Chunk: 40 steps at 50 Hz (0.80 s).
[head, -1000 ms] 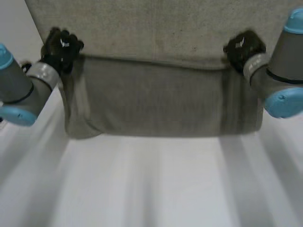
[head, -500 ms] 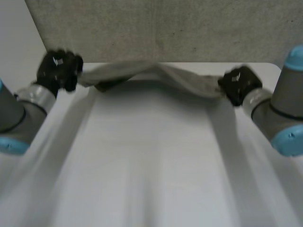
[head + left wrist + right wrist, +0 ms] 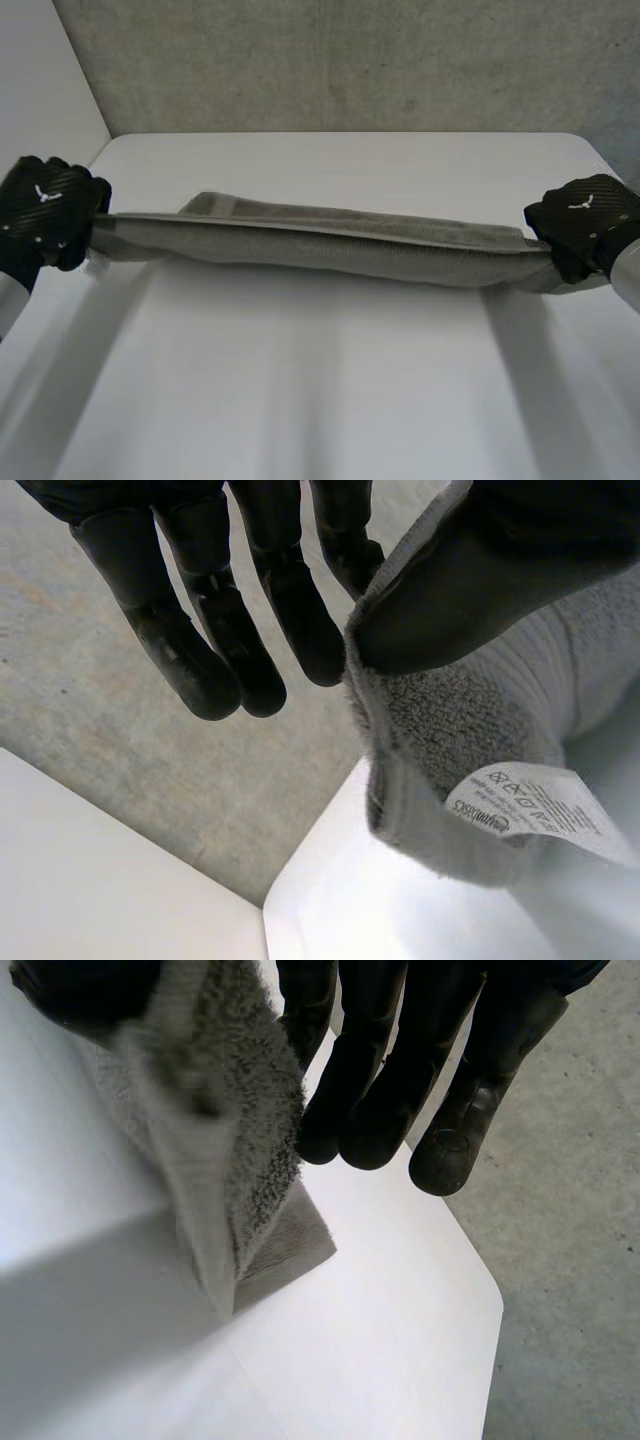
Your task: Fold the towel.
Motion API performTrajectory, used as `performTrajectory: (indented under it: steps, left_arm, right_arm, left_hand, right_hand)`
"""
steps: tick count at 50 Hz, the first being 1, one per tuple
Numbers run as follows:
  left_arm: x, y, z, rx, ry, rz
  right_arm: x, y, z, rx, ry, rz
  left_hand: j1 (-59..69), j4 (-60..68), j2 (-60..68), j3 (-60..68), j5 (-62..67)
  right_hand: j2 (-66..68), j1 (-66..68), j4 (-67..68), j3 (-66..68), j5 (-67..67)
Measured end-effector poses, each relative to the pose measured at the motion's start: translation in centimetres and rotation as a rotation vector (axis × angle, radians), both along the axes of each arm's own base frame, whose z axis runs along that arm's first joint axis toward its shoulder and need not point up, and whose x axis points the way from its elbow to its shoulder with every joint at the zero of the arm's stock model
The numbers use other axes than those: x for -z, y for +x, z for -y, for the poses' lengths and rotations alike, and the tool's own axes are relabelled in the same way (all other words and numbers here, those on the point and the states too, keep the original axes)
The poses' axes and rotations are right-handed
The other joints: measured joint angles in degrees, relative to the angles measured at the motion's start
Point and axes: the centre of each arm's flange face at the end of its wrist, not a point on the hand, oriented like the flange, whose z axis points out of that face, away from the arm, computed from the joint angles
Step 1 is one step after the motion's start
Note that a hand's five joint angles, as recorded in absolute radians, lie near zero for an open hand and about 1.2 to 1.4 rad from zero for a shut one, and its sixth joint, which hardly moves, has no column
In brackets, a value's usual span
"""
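Here the towel (image 3: 320, 238) is drawn out into a long, narrow, bunched band between the two hands, running across the far half of the white table (image 3: 320, 400). The left hand (image 3: 48, 212) holds one end just off the table's left edge, and the right hand (image 3: 585, 225) holds the other end near the right edge. The band dips slightly from left to right, and a folded layer shows along its upper side. Whether its underside touches the table or hangs just above it cannot be told from the head view.

In the left wrist view the thumb (image 3: 470, 600) presses the towel's edge against one finger, a firm pinch, while the remaining fingers (image 3: 285, 610) hang straight beside the cloth and touch nothing. A white printed label (image 3: 525, 805) (its lettering is too small to read properly) sticks out of the towel's end below the thumb, above a corner of the table.

In the right wrist view the right hand likewise has the cloth clamped under its thumb, with the towel's end drooping from the pinch toward the table and the other fingers extended beside it. Grey speckled floor (image 3: 350, 60) lies beyond the table's far edge.
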Motion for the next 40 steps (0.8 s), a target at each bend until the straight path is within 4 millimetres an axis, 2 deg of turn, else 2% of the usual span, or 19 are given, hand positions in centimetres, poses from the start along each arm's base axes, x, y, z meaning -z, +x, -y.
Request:
performTrajectory:
  steps: [4,8,12,15,22,28,34,40]
  left_arm:
    - [-0.2,-0.2,-0.2,0.019,0.007,-0.033]
    - [1.1,-0.9,0.2,0.054,0.061,-0.056]
    - [2.9,-2.6,1.3,0.11,0.127,-0.05]
    - [4.4,-4.0,2.5,0.15,0.158,-0.018]
    - [6.5,-5.0,5.7,0.127,0.142,0.081]
    - [7.0,-5.2,8.3,0.092,0.104,0.123]
    - [7.2,-6.5,11.3,0.095,0.049,0.131]
    - [7.6,-8.2,13.6,0.118,-0.003,0.127]
  right_arm:
    - [-0.1,0.0,0.3,-0.001,0.021,-0.004]
    - [1.0,0.4,1.5,-0.004,0.062,-0.014]
    - [2.6,0.8,3.4,-0.001,0.11,-0.028]
    - [3.9,1.2,5.0,0.004,0.143,-0.037]
    - [5.6,1.6,7.0,0.009,0.17,-0.049]
    - [6.1,2.4,7.7,-0.009,0.158,-0.05]
    - [6.8,3.7,9.1,-0.039,0.085,-0.048]
    - [8.2,4.4,11.8,-0.034,-0.041,-0.073]
  left_hand:
    - [0.0,0.0,0.0,0.0,0.39]
    - [0.0,0.0,0.0,0.0,0.6]
    - [0.0,0.0,0.0,0.01,0.61]
    - [0.0,0.0,0.0,0.01,0.63]
    - [0.0,0.0,0.0,0.02,0.61]
    - [0.0,0.0,0.0,0.04,0.61]
    - [0.0,0.0,0.0,0.05,0.63]
    - [0.0,0.0,0.0,0.07,0.61]
  right_hand:
    - [0.11,0.0,0.0,0.0,0.07]
    - [0.47,0.0,0.0,0.0,0.13]
    - [0.47,0.0,0.0,0.01,0.17]
    - [0.47,0.0,0.0,0.01,0.18]
    - [0.47,0.0,0.0,0.01,0.26]
    - [0.48,0.0,0.0,0.01,0.26]
    - [0.47,0.0,0.0,0.01,0.3]
    - [0.48,0.0,0.0,0.02,0.31]
